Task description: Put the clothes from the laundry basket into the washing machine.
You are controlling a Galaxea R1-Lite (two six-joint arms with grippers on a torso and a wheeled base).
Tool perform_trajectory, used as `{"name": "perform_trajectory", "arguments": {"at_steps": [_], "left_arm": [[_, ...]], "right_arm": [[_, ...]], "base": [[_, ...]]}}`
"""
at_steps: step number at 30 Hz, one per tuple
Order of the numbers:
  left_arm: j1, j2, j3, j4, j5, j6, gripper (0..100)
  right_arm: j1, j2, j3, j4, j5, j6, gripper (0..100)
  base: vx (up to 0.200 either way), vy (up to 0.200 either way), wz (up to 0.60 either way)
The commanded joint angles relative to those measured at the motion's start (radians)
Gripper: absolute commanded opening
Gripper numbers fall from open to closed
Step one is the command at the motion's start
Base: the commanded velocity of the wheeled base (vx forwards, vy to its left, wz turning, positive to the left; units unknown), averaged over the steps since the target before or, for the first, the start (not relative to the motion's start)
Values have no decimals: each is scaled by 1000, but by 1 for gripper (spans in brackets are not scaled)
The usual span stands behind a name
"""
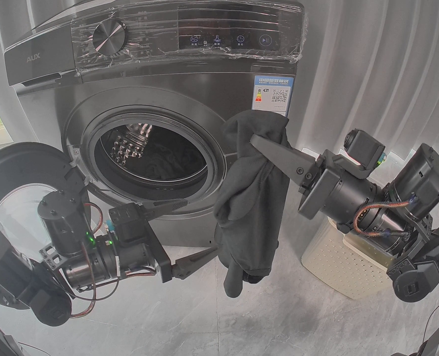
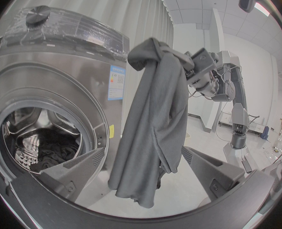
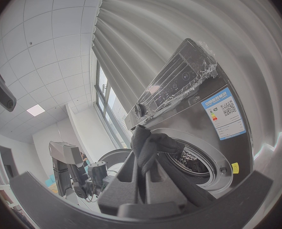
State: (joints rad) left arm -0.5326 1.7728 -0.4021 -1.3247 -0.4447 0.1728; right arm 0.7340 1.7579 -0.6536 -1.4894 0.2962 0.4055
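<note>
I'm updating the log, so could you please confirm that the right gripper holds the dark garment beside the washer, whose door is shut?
Not quite: the door is open, swung aside, as the head view shows. The right gripper does hold the garment beside the washer.

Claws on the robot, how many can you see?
2. The left claw is open, low in front of the washing machine. The right claw is shut on a dark garment hanging right of the drum opening.

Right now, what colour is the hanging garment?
The garment is plain dark grey; clearest in head view.
</note>
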Motion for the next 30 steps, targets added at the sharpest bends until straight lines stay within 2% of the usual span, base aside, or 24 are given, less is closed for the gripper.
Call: {"name": "perform_trajectory", "arguments": {"at_steps": [1, 4, 8, 16, 20, 30], "left_arm": [[-26, 126, -12, -39, -17, -18, 100], [-49, 152, -37, -61, -49, -52, 100], [-66, 195, -86, -103, -58, -73, 100], [-76, 290, -164, -116, -57, -79, 100], [-69, 352, -190, -136, -51, -81, 100], [-70, 438, -244, -163, -48, -98, 100]], "right_arm": [[1, 12, -14, -2, 1, 1, 0], [2, 18, -20, -2, 1, 1, 0], [21, 28, -21, -3, 0, 3, 0], [30, 40, -27, -8, -3, 3, 0], [34, 37, -31, -8, -34, 7, 0], [34, 31, -34, -15, -38, 9, 0]], "base": [[0, 0, 0], [0, 0, 0], [0, 0, 0], [0, 0, 0], [0, 0, 0], [0, 0, 0]]}}
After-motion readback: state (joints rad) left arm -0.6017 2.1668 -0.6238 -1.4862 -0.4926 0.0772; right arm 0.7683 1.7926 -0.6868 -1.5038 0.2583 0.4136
